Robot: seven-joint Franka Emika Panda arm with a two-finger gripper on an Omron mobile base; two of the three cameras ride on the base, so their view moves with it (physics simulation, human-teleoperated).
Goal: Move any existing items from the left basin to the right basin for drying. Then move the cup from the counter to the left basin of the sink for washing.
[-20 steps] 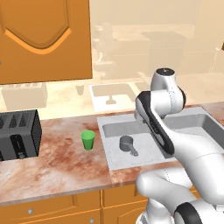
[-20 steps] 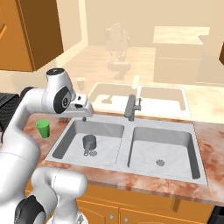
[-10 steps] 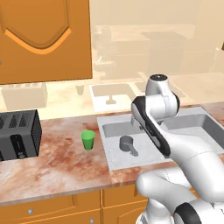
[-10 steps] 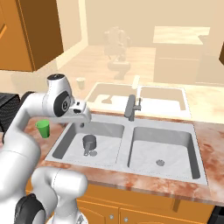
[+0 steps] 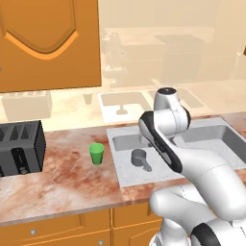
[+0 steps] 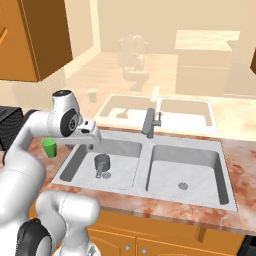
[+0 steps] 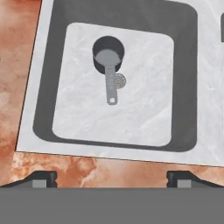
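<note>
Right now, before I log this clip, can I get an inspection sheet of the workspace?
Surface: marbled counter with double sink.
Job's things: grey pot upright in the left basin, handle beside the drain; green cup upright on the counter left of the sink; right basin holds nothing.
Clutter: black toaster at the counter's left end.
Grippers: gripper open, above the left basin, holding nothing.
Cables: nothing seen.
Surroundings: faucet between the basins, orange cabinets above.
</note>
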